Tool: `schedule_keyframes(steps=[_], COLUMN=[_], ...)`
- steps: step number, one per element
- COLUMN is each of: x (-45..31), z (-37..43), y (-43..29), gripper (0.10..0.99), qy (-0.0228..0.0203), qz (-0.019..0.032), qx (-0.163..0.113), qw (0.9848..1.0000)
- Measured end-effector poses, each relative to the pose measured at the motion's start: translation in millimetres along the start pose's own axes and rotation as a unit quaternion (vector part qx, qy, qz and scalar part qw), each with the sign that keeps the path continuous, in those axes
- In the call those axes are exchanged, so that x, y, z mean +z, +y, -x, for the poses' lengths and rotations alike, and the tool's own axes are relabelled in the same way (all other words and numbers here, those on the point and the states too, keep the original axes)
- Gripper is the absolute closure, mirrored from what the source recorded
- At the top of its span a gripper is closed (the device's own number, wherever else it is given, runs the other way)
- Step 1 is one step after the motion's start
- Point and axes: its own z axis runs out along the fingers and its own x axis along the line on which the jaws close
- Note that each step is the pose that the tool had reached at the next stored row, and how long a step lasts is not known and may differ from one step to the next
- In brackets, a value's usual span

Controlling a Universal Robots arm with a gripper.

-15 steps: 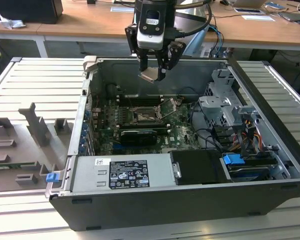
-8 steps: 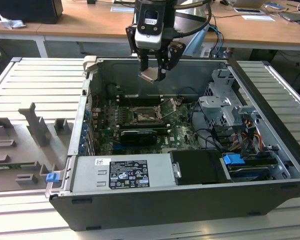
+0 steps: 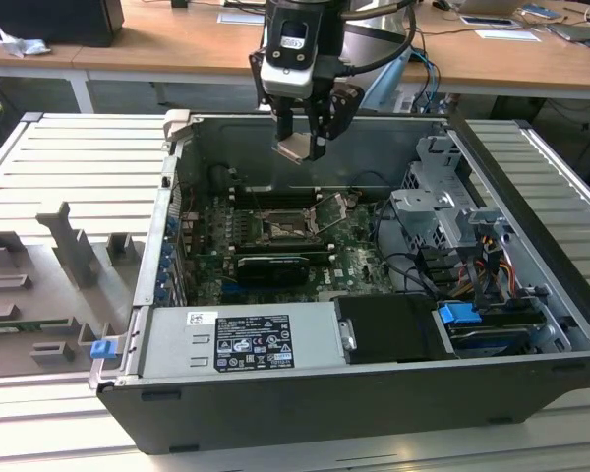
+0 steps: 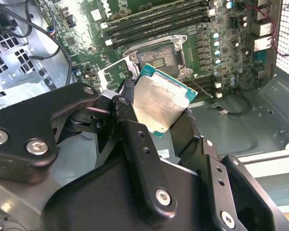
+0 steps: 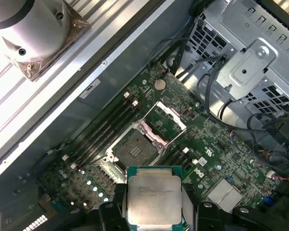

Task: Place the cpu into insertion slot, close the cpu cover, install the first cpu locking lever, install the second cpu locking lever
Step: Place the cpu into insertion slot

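hovering over the open computer case (image 3: 374, 393), the claw (image 3: 303, 143) is clamped on the cpu (image 5: 154, 199), held well above the bare insertion slot (image 5: 135, 150), whose cpu cover (image 5: 164, 118) stands tipped up beside it. placing it well likely calls for squaring the cpu's edges to the slot and keeping it level.

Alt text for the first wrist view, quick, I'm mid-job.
The pincer holds the chip, metal top toward the camera, over the motherboard. On the board the socket sits empty, its cover swung open.
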Motion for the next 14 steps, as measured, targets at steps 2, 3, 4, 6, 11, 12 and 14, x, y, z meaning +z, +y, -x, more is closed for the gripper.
schedule_keyframes(steps=[2,3,4,6,11,12,14], x=[0.1,0.2,0.3,0.4,0.7,0.8,1.0], z=[0.0,0.0,0.0,0.0,0.0,0.0,0.0], y=[0.0,0.0,0.0,0.0,-0.1,-0.1,-0.1], gripper=[0.545,0.545,0.545,0.545,0.545,0.545,0.545], qy=[-0.0005,-0.0009,-0.0011,-0.0016,-0.003,-0.0032,-0.0038], qz=[0.0,0.0,0.0,0.0,0.0002,0.0002,0.0003], qx=[0.008,0.013,0.016,0.023,0.039,0.042,0.05], qw=[1.0,0.9999,0.9999,0.9997,0.9992,0.9991,0.9988])
